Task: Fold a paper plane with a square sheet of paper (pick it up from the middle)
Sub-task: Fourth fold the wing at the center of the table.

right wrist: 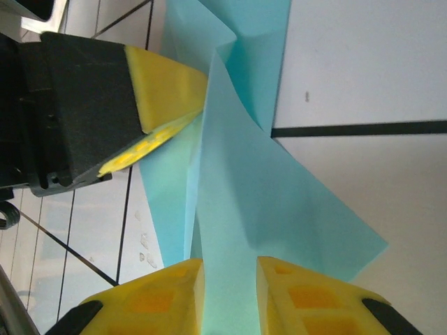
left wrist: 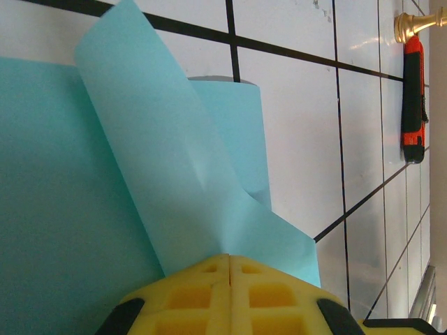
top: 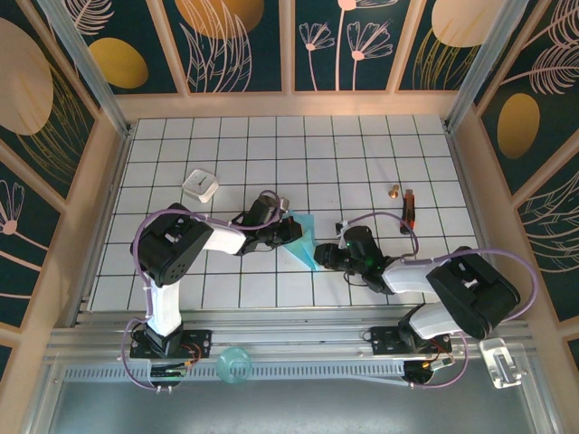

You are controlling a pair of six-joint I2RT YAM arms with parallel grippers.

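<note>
The light-blue sheet of paper [top: 304, 240] is partly folded into a pointed shape and resting on the grid table between my two grippers. My left gripper [top: 286, 222] is shut on one edge of it. In the left wrist view the yellow pads [left wrist: 202, 279] meet with the paper [left wrist: 174, 174] rising out of the seam. My right gripper [top: 320, 257] is at the paper's right side. Its pads [right wrist: 174, 293] stand apart with a flap of paper [right wrist: 265, 195] running through the gap. The right wrist view also shows the left gripper [right wrist: 198, 112] pinching the paper's far side.
A small white square block [top: 200, 185] lies at the back left. A red-and-black tool [top: 409, 206] [left wrist: 413, 105] and a brass piece [top: 394, 191] [left wrist: 413, 24] lie at the back right. Wooden walls [top: 107, 172] enclose the table. A teal cup [top: 232, 363] sits by the arm bases.
</note>
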